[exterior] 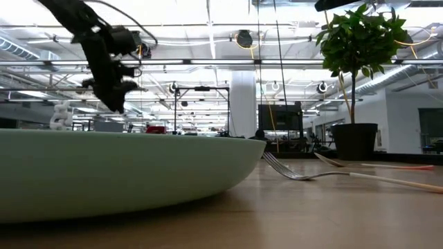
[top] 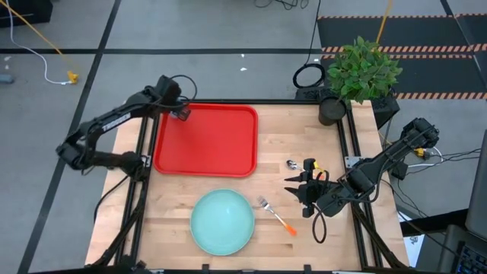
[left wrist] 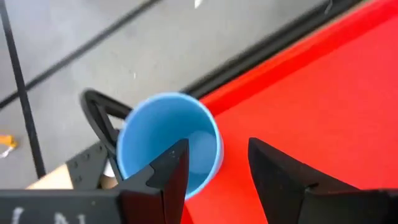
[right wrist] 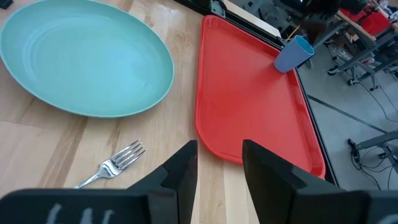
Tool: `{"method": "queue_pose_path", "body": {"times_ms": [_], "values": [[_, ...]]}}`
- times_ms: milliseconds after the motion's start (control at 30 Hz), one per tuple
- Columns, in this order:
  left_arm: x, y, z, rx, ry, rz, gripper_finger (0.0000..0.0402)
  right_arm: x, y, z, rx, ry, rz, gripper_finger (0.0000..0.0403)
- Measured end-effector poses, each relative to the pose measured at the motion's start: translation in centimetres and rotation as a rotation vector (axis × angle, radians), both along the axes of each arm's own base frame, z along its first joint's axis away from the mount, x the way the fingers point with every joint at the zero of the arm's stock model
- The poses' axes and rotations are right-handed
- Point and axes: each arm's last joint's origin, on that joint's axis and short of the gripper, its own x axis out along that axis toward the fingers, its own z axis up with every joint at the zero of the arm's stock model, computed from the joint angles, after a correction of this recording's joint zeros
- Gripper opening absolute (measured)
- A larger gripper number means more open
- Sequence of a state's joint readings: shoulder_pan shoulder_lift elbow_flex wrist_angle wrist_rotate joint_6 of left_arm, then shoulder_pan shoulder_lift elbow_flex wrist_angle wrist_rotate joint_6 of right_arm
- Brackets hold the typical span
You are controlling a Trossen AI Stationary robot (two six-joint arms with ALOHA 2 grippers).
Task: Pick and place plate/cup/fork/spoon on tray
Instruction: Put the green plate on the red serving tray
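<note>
Cup (right wrist: 293,54) on tray (right wrist: 249,99) far corner, visible only in wrist views; left gripper (left wrist: 214,168) above it, fingers apart. Plate (top: 221,221), fork (top: 275,215) on bench (top: 175,205). Right gripper (right wrist: 219,163) fingers apart, empty.

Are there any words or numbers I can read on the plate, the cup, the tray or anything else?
Only "TROSSEN" on the left arm can be read.
Plate, cup, tray, fork: plain, no writing.
Pale marks on the left gripper housing: too blurred to read.
</note>
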State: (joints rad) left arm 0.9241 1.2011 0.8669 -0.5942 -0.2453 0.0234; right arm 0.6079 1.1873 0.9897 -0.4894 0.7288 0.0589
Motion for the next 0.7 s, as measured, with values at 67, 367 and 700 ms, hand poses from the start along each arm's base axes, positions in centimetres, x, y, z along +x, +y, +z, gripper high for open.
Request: {"method": "queue_pose_path", "body": {"times_ms": [67, 367, 700], "values": [[-0.3, -1.0, 1.2, 0.033, -0.044, 0.002, 0.0168, 0.0, 0.0, 0.0, 0.000, -0.001, 0.000, 0.0118], [-0.5, -8.2, 5.7, 0.150, -0.279, -0.175, 0.0168, 1.0, 0.7, 0.4, 0.034, -0.071, 0.056, 0.0118], [1.9, -15.1, 7.0, 0.168, -0.443, -0.427, 0.0168, 6.2, 3.6, -3.4, 0.053, -0.041, 0.395, 0.0118]]}}
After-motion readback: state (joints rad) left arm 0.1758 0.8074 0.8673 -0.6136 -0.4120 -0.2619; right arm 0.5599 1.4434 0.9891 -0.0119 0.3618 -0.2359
